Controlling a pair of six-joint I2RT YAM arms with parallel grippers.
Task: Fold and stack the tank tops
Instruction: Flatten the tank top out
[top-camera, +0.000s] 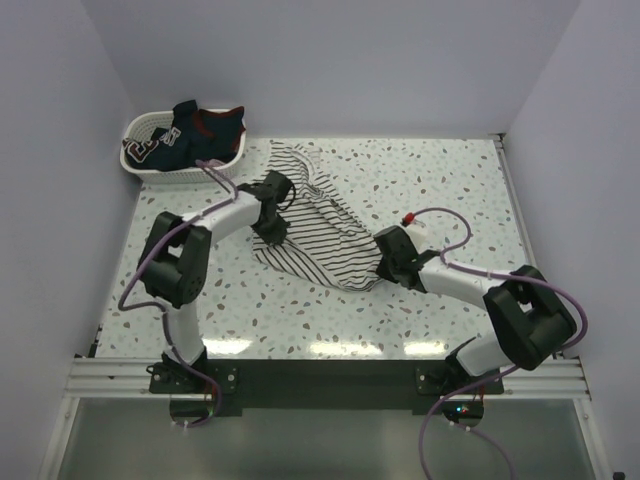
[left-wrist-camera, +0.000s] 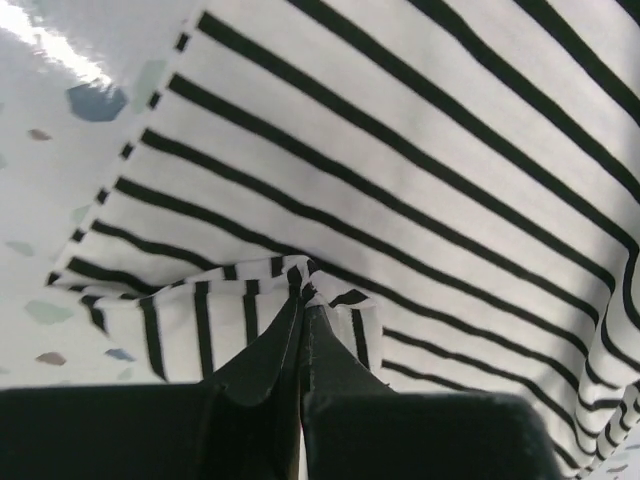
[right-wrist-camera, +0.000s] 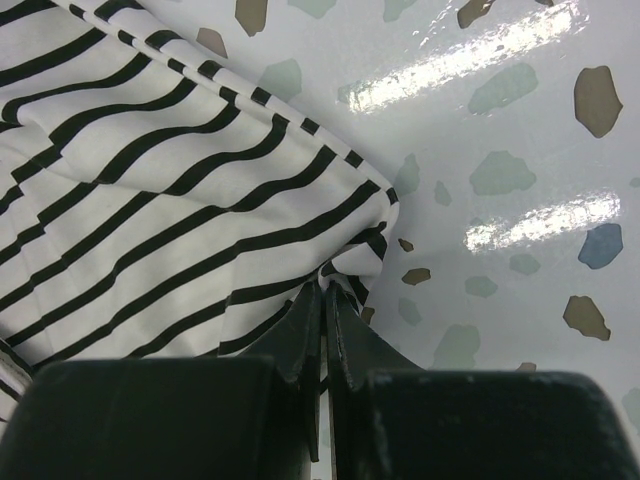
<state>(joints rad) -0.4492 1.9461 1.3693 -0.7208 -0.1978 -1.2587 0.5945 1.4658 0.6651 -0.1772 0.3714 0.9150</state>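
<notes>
A white tank top with thin dark stripes lies spread on the speckled table. My left gripper is shut on its left edge; in the left wrist view the gripper pinches a bunched fold of the striped tank top. My right gripper is shut on its lower right corner; in the right wrist view the gripper pinches the hem corner of the striped tank top. A dark navy tank top with red trim sits in the basket.
A white woven basket stands at the back left corner of the table. Pale walls enclose the table on three sides. A metal rail runs along the near edge by the arm bases.
</notes>
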